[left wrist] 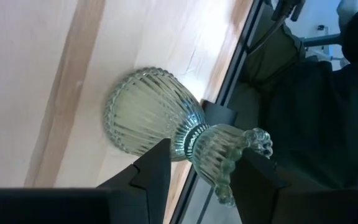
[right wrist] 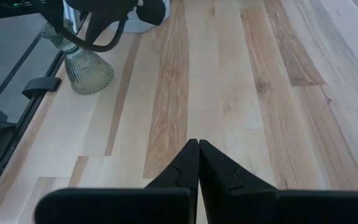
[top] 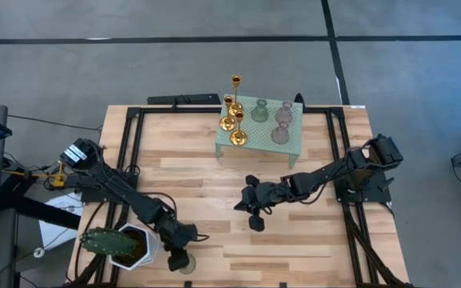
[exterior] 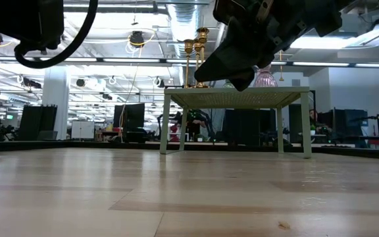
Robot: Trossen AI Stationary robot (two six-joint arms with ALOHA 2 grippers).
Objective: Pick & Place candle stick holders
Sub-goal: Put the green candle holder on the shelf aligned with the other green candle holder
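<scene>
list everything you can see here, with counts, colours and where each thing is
table: 1, light wood, under everything
stand: 1, mint green, perforated, at the table's far edge
gold holders: 3, shiny gold, one tall and two short, on the stand's left side
pink holders: 2, pinkish glass, on the stand's right side
green holder on stand: 1, pale green glass, between gold and pink
green holder near edge: 1, pale green glass, upright on the table by the near edge
cactus pot: 1, white with green cactus, near left corner
left pincer: around the near-edge green holder's top
right pincer: shut, empty, over mid-table
</scene>
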